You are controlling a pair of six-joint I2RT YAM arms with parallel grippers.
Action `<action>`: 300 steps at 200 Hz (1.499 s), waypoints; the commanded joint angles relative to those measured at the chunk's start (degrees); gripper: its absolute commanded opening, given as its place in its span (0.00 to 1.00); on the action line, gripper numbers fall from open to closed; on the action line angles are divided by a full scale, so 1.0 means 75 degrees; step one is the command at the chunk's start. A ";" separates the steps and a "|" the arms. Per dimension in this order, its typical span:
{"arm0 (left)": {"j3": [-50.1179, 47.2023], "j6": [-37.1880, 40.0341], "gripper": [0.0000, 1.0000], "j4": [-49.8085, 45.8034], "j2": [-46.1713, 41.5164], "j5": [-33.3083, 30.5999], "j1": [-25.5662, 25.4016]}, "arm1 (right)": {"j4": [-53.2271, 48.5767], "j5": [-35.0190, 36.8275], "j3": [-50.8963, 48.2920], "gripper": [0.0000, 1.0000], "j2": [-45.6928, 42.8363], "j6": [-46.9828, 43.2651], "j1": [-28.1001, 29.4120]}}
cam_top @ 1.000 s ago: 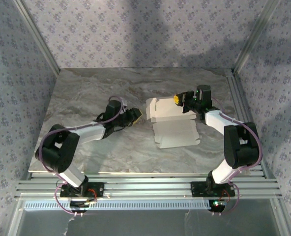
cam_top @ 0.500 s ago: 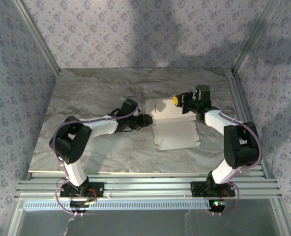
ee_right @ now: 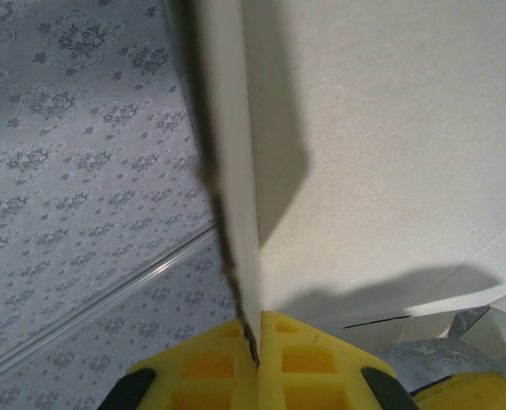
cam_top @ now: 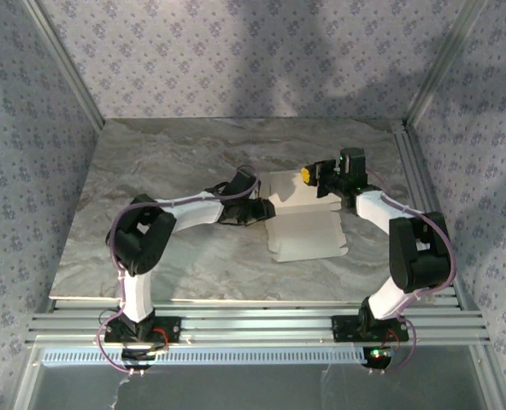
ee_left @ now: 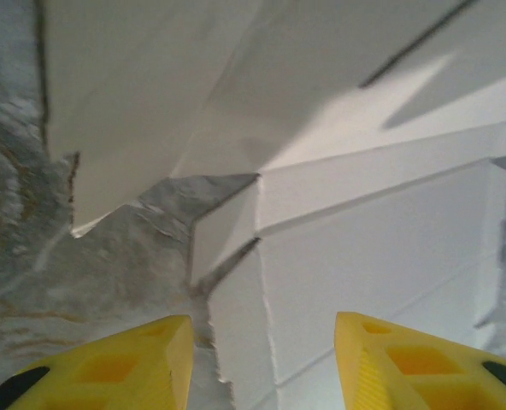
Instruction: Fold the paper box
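The box (cam_top: 308, 235) lies as an unfolded white blank on the table (cam_top: 150, 162), right of centre. Its near panel is flat, with small tabs along the edges, and its far panel is raised along a crease. A broad marbled surface stretches to the left of the blank and behind it, and a narrower strip separates its near edge from the table's front edge. The right side rail (cam_top: 415, 188) stands near. The right gripper (cam_top: 308, 176) meets the raised panel at its far right. In the right wrist view its yellow jaws (ee_right: 257, 342) are pressed together on the thin edge of the box (ee_right: 390, 128), which stands upright against the patterned wall (ee_right: 82, 128). The right arm bends at a near elbow, and its forearm runs back and leftward. The left gripper (cam_top: 264, 210) sits at the blank's left edge. In the left wrist view its jaws (ee_left: 260, 359) stand about half open and hold nothing, straddling a notched corner of the box (ee_left: 364, 239) above the table (ee_left: 108, 256). The left arm folds at a near elbow, and its forearm reaches rightward, low over the table.
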 commanded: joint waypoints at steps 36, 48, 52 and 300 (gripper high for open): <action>0.0762 0.0759 0.48 -0.1127 0.0428 -0.0582 -0.0088 | -0.0061 -0.0056 0.0214 0.00 0.0101 0.0019 -0.0001; 0.0691 0.0787 0.48 -0.0688 0.0519 -0.0472 -0.0100 | -0.0061 -0.0053 0.0217 0.00 0.0105 0.0022 0.0007; 0.0640 0.0786 0.47 -0.0461 0.0543 -0.0413 -0.0104 | -0.0061 -0.0068 0.0214 0.00 0.0103 0.0022 0.0008; 0.1885 0.0634 0.40 -0.2461 0.0878 -0.1497 -0.0468 | -0.2314 0.0727 0.1324 0.00 0.0576 0.0573 0.0077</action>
